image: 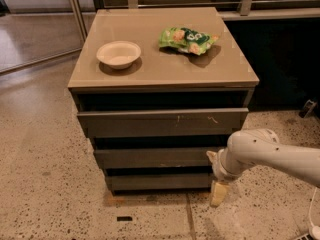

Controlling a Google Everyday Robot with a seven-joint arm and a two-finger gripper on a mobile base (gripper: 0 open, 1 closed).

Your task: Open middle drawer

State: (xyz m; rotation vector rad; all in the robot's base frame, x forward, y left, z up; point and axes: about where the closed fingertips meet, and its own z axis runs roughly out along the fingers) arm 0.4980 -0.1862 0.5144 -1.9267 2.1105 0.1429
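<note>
The cabinet has three flat grey-brown drawer fronts stacked in the camera view. The middle drawer (155,158) is the plain second front, below the scratched top front (162,122) and above the lowest front (157,182). It looks shut or nearly shut, with a dark gap above it. My gripper (218,194) hangs from the white arm (270,156) that comes in from the right. It points down toward the floor, just right of the lowest front's right end and below the middle drawer's right end. It holds nothing that I can see.
A white bowl (119,54) and a green snack bag (187,39) lie on the cabinet top (160,69). Speckled floor (45,184) spreads left and in front. A dark wall and railing stand behind, to the right.
</note>
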